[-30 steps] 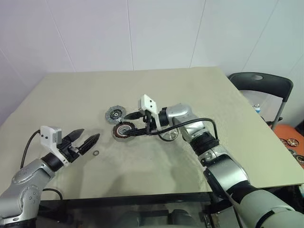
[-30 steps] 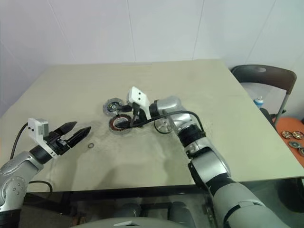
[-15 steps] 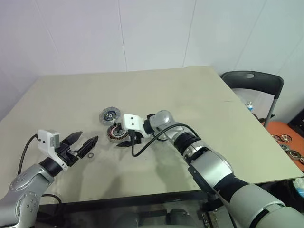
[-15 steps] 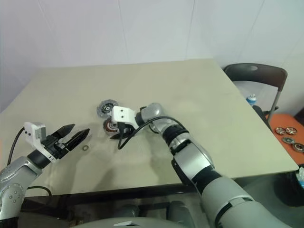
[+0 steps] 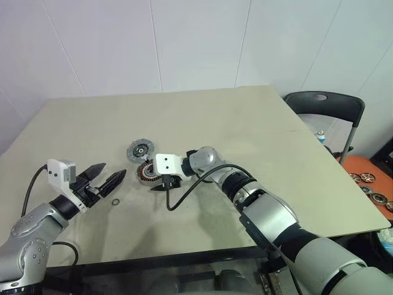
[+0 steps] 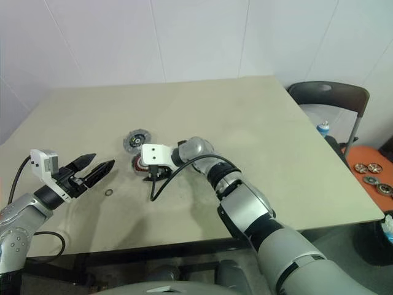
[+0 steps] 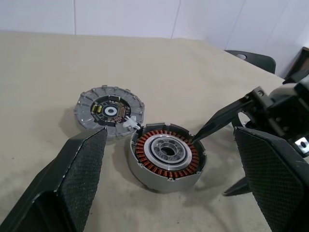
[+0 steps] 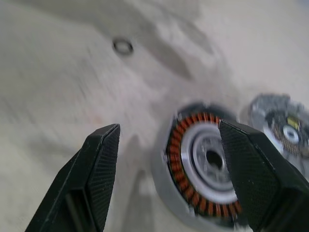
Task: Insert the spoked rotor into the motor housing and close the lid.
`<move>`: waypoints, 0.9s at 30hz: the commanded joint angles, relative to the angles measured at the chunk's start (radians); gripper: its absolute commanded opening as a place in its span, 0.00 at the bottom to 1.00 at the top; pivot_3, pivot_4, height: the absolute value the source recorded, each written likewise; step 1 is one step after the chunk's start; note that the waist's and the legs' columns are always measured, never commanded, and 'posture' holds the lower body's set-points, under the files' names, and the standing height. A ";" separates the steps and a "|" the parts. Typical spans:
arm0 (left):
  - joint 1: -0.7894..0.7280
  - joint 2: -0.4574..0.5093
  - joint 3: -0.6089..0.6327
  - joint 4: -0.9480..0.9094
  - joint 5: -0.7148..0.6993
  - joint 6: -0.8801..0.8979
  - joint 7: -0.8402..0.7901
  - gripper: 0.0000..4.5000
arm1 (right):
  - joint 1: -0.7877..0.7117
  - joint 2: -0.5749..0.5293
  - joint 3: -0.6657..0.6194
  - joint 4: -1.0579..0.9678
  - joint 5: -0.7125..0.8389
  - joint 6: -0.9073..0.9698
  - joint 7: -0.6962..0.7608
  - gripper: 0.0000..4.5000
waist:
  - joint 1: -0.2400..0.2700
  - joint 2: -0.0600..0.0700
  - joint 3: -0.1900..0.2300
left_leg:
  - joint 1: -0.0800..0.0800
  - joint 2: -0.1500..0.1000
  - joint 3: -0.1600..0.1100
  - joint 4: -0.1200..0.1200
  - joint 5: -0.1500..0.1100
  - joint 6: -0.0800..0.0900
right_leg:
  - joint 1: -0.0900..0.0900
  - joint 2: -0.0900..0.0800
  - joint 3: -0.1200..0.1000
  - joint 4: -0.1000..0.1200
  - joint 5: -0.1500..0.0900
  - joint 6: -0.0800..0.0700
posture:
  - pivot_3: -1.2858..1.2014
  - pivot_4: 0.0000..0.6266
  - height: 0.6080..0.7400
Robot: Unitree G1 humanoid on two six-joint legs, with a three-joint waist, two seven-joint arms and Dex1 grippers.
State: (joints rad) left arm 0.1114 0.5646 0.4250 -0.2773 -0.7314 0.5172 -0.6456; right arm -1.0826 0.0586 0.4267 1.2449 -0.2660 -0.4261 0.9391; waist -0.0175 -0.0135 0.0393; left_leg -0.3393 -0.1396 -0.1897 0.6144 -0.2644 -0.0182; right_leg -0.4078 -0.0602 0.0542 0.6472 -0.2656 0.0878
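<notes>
The motor housing (image 7: 166, 157) lies on the worktop (image 5: 245, 123) just in front of the right gripper (image 8: 169, 179), and its copper windings and silvery centre are open to above, so I judge that the rotor is not yet inside and the main steps of the task are not yet done. The lid (image 7: 110, 110) lies flat just beside the housing, on the side away from the right gripper, so the closing is also left to do. The spoked rotor I cannot find with certainty in these pictures; it is possibly hidden behind the right arm. The right gripper has its jaws apart and holds nothing; one finger is on each side of the housing in its own wrist view, but whether they touch it I cannot tell. The left gripper (image 5: 103, 180) hangs over the worktop well apart from the housing, its jaws wide open and empty, and it points toward the parts. A small black o-ring (image 5: 115, 201) lies on the worktop near the tips of the left gripper. The left wrist view gives the clear look into the housing and onto the inner face of the lid, which the head views show too small. The head views show the o-ring and a chair (image 5: 325, 107) beyond the worktop.
</notes>
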 commanded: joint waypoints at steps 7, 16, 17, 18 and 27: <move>0.008 -0.016 0.011 -0.046 -0.012 0.000 0.024 0.99 | -0.026 0.015 0.036 0.031 -0.105 -0.044 -0.083 0.76 | 0.000 0.000 0.000 | 0.000 0.000 0.000 0.000 0.000 0.000 | 0.000 0.000 0.000 0.000 0.000 0.000 | 0.52 0.00 1.00; 0.024 -0.032 0.010 -0.058 -0.011 -0.005 0.045 1.00 | -0.014 0.016 0.050 0.031 -0.163 -0.073 -0.144 1.00 | 0.000 0.000 0.000 | 0.000 0.001 0.000 0.000 0.000 0.000 | 0.000 0.001 0.000 0.000 0.000 0.000 | 0.52 0.00 1.00; 0.024 -0.034 0.010 -0.057 -0.010 -0.006 0.048 1.00 | -0.015 0.018 0.052 0.032 -0.171 -0.066 -0.167 1.00 | 0.000 0.000 0.000 | 0.000 0.001 0.000 0.000 0.000 0.000 | 0.000 0.001 0.000 0.000 0.000 0.000 | 0.52 0.00 1.00; 0.022 -0.036 0.010 -0.055 -0.010 -0.007 0.050 1.00 | -0.017 0.021 0.051 0.034 -0.175 -0.062 -0.176 1.00 | 0.000 0.000 0.000 | 0.000 0.001 0.000 0.000 0.000 -0.001 | 0.000 0.001 0.000 0.000 0.000 0.000 | 0.52 0.00 1.00; 0.008 -0.038 0.005 -0.038 -0.003 -0.008 0.053 1.00 | -0.051 0.042 0.005 0.027 -0.137 -0.044 -0.126 1.00 | 0.000 0.000 0.000 | 0.000 0.001 0.000 0.000 0.000 -0.001 | 0.000 0.001 0.000 0.000 0.000 0.000 | 0.52 0.00 1.00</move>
State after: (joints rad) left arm 0.1398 0.5234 0.4197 -0.2989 -0.7315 0.5210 -0.5947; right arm -1.0904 0.0853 0.4639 1.2886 -0.4419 -0.4824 0.7844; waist -0.0173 -0.0137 0.0392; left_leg -0.3391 -0.1389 -0.1898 0.6141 -0.2640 -0.0191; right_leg -0.4072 -0.0593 0.0542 0.6473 -0.2657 0.0877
